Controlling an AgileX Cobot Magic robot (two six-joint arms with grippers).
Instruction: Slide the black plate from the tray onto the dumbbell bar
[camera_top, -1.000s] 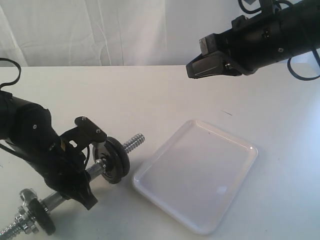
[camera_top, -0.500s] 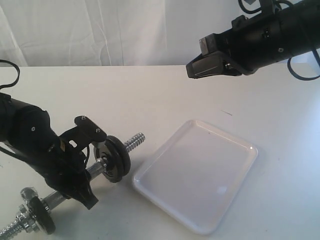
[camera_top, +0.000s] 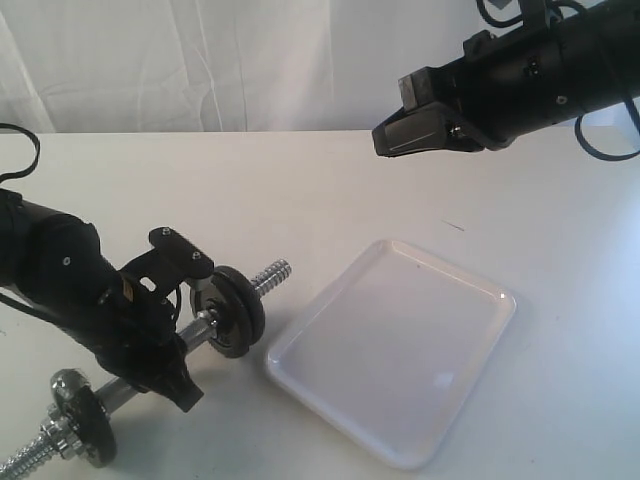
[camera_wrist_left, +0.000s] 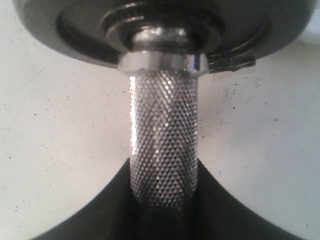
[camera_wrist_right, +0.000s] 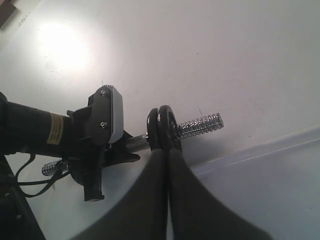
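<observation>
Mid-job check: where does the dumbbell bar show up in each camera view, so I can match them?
Exterior view: the dumbbell bar slants up from the lower-left corner, threaded end toward the tray.
Left wrist view: its knurled shaft fills the centre.
Right wrist view: its threaded end sits mid-picture.
Shared landmark: the paired black discs on it.

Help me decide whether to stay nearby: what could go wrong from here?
No collar shows outside the black plate on the threaded end of the dumbbell bar, so a tilt that way might let it slide off. The left gripper clamps only the bar's knurled middle, so the bar could perhaps twist in that grip. The rim of the tray lies close to the bar's tip and might be knocked when the bar is set down.
</observation>
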